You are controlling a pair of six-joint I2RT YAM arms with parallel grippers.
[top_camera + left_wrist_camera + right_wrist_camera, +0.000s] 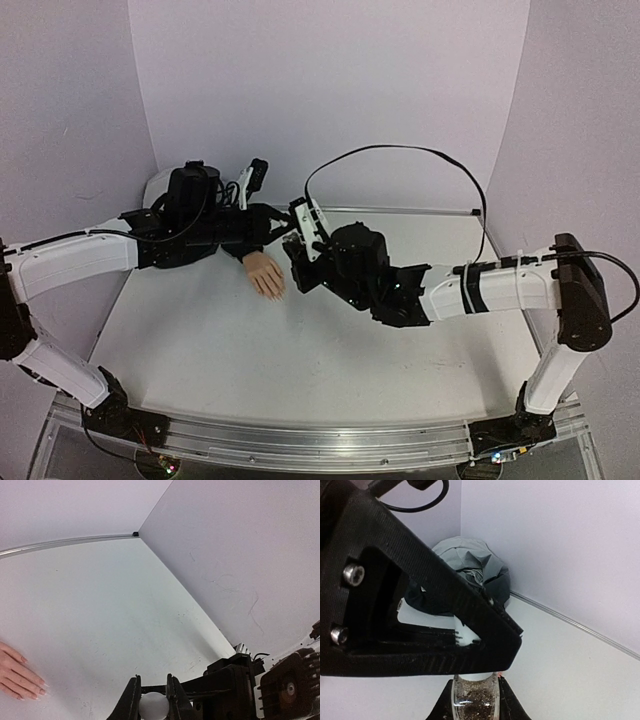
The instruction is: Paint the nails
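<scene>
Top external view: mannequin hand (267, 275) lies palm down toward the table's (300, 370) far left corner, nails (45, 685) pointing toward the near edge. Left gripper (152, 692) is clamped on a white cap (153, 706); right gripper (475, 694) is clamped on a clear bottle (475, 706).

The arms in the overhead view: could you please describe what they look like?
The left arm and right arm both have white tubular links joined by bulky black joints. A thin black cable arcs from the right arm.

Mannequin hand (266, 274) on table (300, 355), just left of bottle (474, 700).
</scene>
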